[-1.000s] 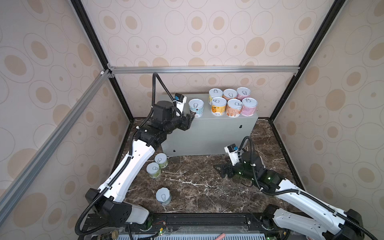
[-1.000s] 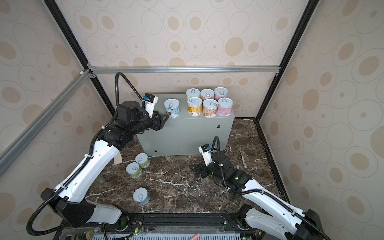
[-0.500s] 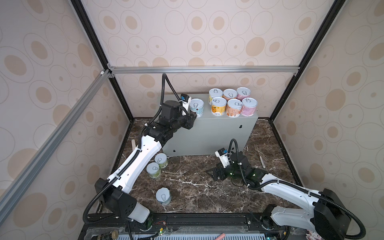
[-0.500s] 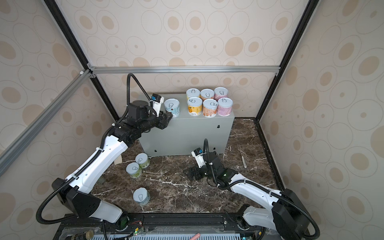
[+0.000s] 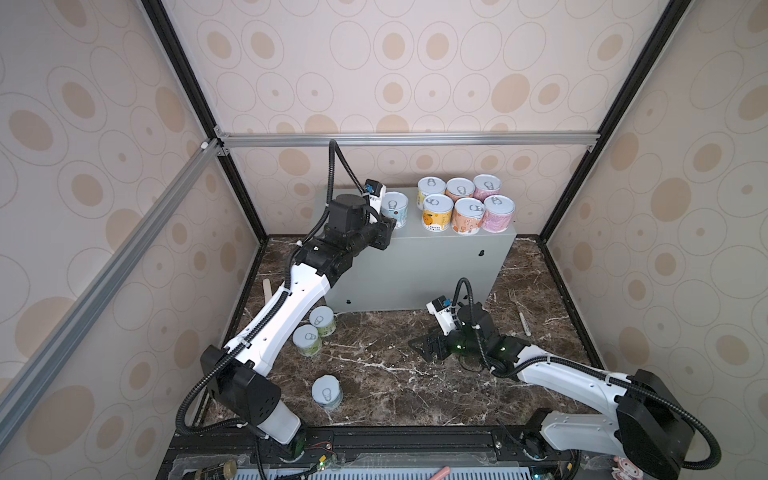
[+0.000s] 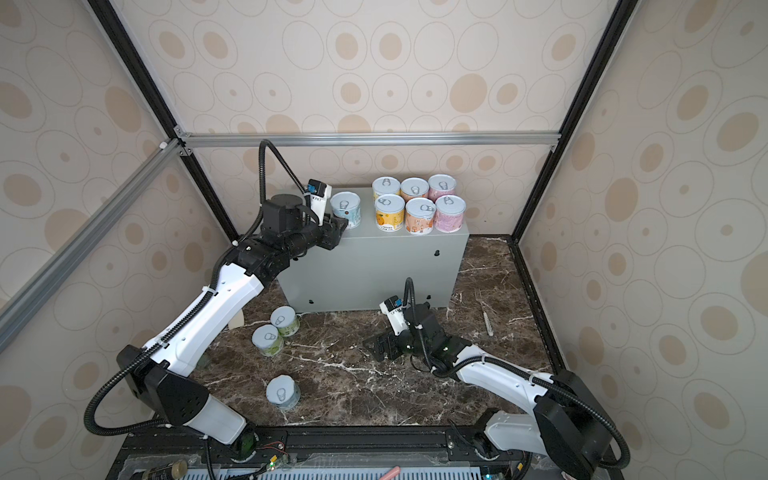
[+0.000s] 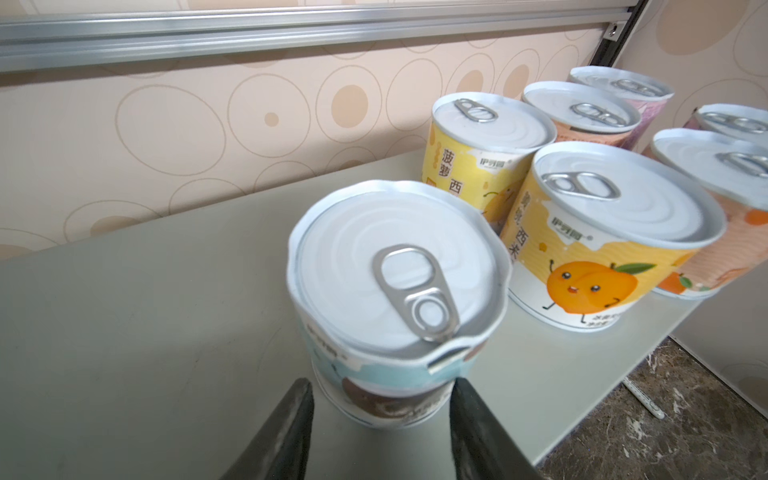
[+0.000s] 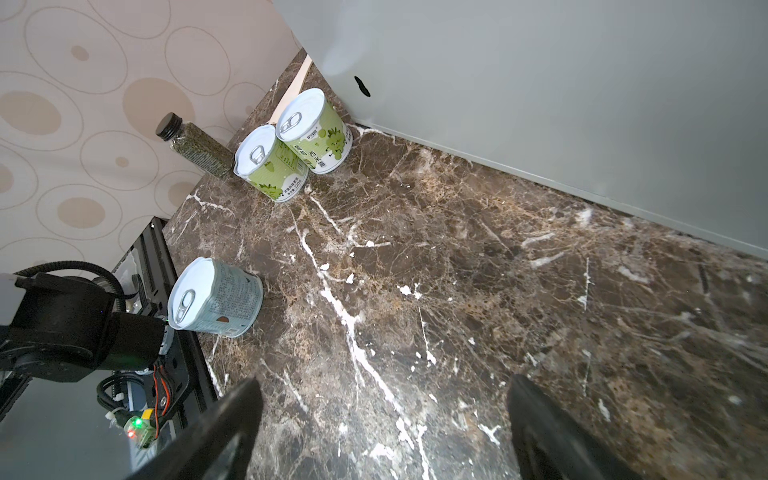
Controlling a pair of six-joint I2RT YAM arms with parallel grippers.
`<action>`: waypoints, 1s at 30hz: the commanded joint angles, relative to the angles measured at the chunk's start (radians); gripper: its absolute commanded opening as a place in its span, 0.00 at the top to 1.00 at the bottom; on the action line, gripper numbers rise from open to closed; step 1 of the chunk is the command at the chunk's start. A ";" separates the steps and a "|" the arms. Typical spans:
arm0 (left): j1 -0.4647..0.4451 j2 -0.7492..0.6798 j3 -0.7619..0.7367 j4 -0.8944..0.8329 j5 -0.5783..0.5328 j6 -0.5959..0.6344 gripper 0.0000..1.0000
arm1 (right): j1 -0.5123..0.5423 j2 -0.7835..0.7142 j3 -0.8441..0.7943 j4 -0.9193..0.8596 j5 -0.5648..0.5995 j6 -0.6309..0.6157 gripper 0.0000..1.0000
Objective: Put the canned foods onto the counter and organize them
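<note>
Blue can [image 5: 397,207] part-hidden by left arm [image 5: 291,307] on the grey bench [image 5: 436,266]; left jaws narrow, right jaws wide over marble [image 5: 374,368].

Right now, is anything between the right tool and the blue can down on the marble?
Nothing visible does. Only bare marble lies between the right tool and the blue can; the two green cans stand aside, nearer the counter.

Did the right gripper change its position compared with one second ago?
Yes. The right gripper has shifted left over the marble, farther from the fork and nearer the green cans.
</note>
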 commanded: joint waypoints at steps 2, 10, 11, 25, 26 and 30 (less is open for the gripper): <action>-0.007 0.035 0.077 0.025 -0.015 0.020 0.48 | 0.001 0.019 -0.010 0.024 -0.017 0.008 0.06; -0.007 0.103 0.140 0.027 -0.011 0.022 0.48 | 0.001 0.027 -0.008 0.024 -0.015 0.003 0.06; -0.006 0.111 0.146 0.024 -0.012 0.020 0.48 | 0.001 0.030 -0.009 0.025 -0.016 0.002 0.06; -0.008 0.202 0.230 0.028 -0.020 0.032 0.49 | 0.001 0.055 -0.001 0.024 -0.012 -0.006 0.05; -0.008 0.208 0.235 0.028 -0.016 0.033 0.49 | 0.001 0.058 0.000 0.024 -0.013 -0.006 0.05; -0.008 0.233 0.261 0.023 -0.011 0.030 0.49 | 0.001 0.065 0.005 0.024 -0.016 -0.007 0.05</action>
